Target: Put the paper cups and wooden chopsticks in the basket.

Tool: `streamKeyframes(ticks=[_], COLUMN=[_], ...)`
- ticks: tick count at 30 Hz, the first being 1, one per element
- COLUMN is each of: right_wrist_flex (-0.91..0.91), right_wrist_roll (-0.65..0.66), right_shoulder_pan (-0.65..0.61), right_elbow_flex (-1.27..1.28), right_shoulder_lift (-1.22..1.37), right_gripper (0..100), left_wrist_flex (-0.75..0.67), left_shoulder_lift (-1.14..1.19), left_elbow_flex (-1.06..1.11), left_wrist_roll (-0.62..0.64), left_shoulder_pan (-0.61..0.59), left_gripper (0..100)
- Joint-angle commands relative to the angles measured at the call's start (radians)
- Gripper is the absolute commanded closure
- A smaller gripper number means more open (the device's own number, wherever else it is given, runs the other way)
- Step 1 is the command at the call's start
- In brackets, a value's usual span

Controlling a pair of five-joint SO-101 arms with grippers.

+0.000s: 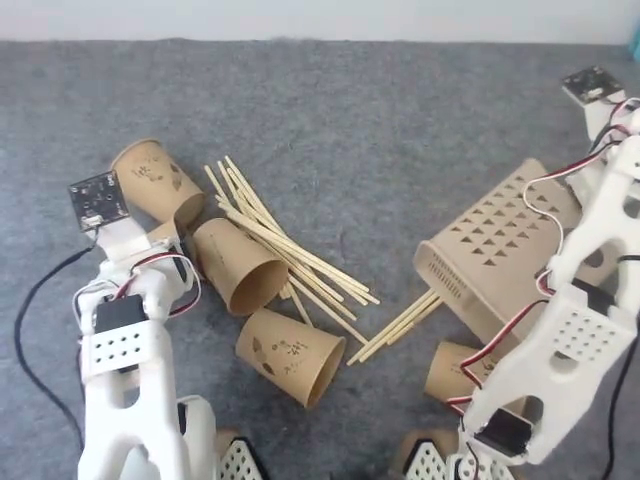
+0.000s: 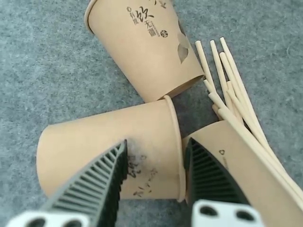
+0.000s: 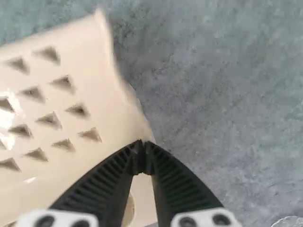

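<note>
Left gripper (image 2: 156,144): the 2 fingers are apart, 1 over the side of a lying cup and 1 just past its rim. I cannot tell if they press on it.
Cup at the gripper (image 2: 90,146): it lies on its side on the grey mat (image 1: 330,110), with the mouth rim turned toward the chopsticks.
Far-left cup (image 1: 155,180): it lies on its side, and in the left wrist view its narrow end touches the rim of the cup at the gripper.
Middle cup (image 1: 238,265): it lies on its side with the open mouth toward the near edge of the table.
Near cup (image 1: 290,355): it lies on its side, in front of the middle cup and well apart from the basket.
Chopstick pile (image 1: 290,250): a loose diagonal bundle on the mat, between the cups and the basket. Some sticks lie against the middle cup.
Separate chopsticks (image 1: 395,325): a few sticks lie together, and their far ends reach the basket's lower edge. I cannot tell if they go inside.
Basket (image 1: 495,240): cream colour and tipped over, so the wall with triangle holes faces up. Its inside is hidden.
Right cup (image 1: 450,370): it lies on its side just in front of the basket, partly behind the right arm (image 1: 570,340).
Right gripper (image 3: 141,145): the fingertips are together at the basket's edge. I cannot tell if the wall is pinched.
</note>
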Motion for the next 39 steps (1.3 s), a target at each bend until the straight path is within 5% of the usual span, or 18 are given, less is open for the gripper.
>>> streamKeyframes(ticks=[1, 19, 27, 39], right_wrist_flex=[0.03, -0.067, 0.148, 0.145], right_wrist_roll=[-0.02, -0.015, -0.02, -0.032], right_shoulder_pan=[0.038, 0.12, 0.031, -0.113], right_elbow_flex=[-0.101, -0.166, -0.207, 0.091], right_shoulder_lift=[-0.013, 0.217, 0.199, -0.09], right_gripper=[98.9, 98.9, 98.9, 98.9], left_wrist_flex=[-0.017, -0.017, -0.017, -0.017], left_shoulder_lift=[0.003, 0.003, 0.003, 0.003], left_elbow_flex=[0.001, 0.001, 0.001, 0.001], left_wrist_roll=[-0.005, -0.005, -0.005, -0.005], left_shoulder_pan=[-0.011, -0.011, -0.011, -0.011], left_gripper=[81, 81, 81, 81])
